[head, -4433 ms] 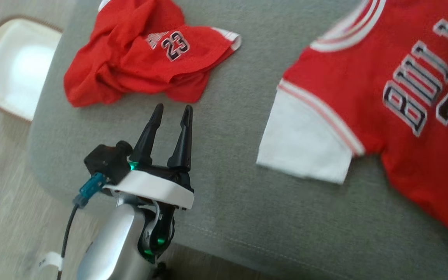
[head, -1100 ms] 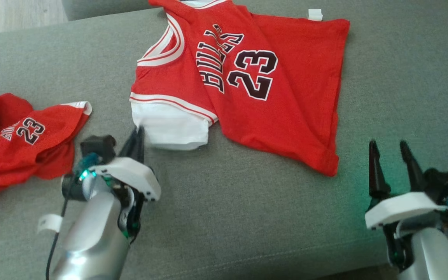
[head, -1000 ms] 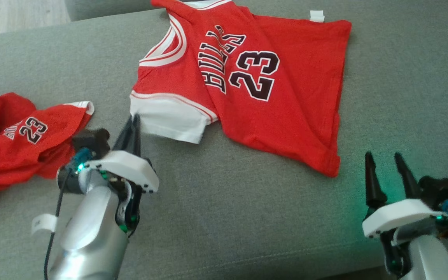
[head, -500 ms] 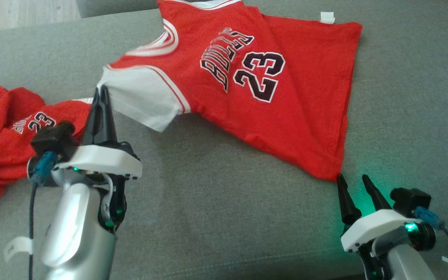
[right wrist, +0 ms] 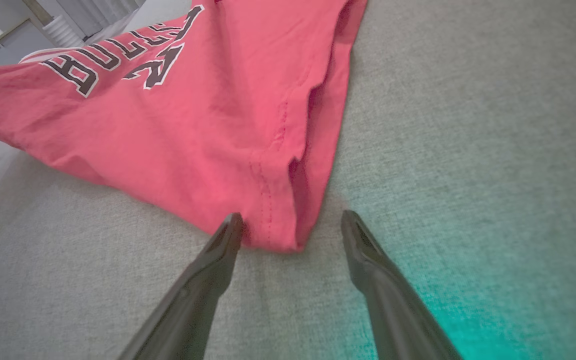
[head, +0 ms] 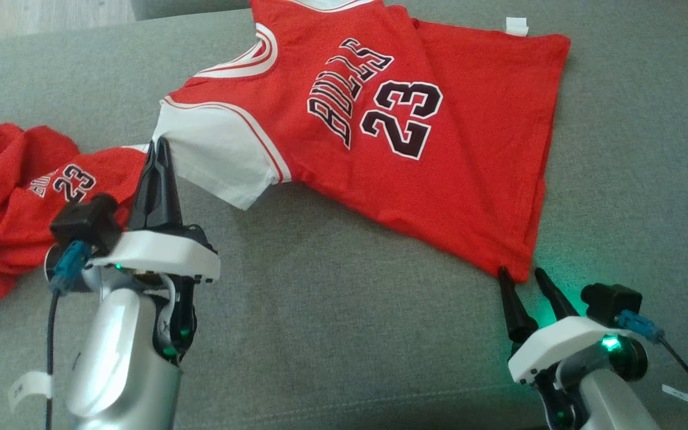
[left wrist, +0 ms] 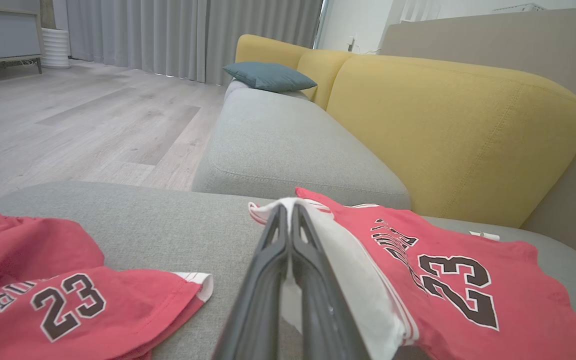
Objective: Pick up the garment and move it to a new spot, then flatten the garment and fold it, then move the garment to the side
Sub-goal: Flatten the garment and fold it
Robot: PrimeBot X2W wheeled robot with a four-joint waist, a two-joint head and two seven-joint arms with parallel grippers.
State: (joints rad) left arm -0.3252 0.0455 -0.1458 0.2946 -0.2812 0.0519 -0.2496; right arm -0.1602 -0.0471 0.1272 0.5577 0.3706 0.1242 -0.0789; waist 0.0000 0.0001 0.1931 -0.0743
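- Red and white, the jersey [head: 392,149] printed "BULLS 23" is spread front-up across the grey sofa seat [head: 332,322], with its collar toward the robot's left and its hem toward the right.
- Its white sleeve [head: 212,158] is pinched at the edge by the left gripper [head: 157,143]. The two dark fingers are pressed together with white cloth caught between them, and the sleeve is drawn out leftward and raised at the tips.
- The near hem corner [right wrist: 293,240] is framed by the right gripper [right wrist: 292,216], whose fingers are spread wide. One fingertip [right wrist: 232,222] is touching the hem's edge, and the other is over bare cushion just beside the corner.
- A small fold is seen along the side seam above that corner, and a white tag [head: 516,25] marks the far hem corner.
- Crumpled red shorts [head: 15,203] with a "23" print are laid on the seat just left of the left gripper, near the sleeve. Whether the two touch cannot be told.
- A yellow backrest [left wrist: 443,125] is seen behind the seat, and a teal cushion [left wrist: 269,76] farther along the sofa.
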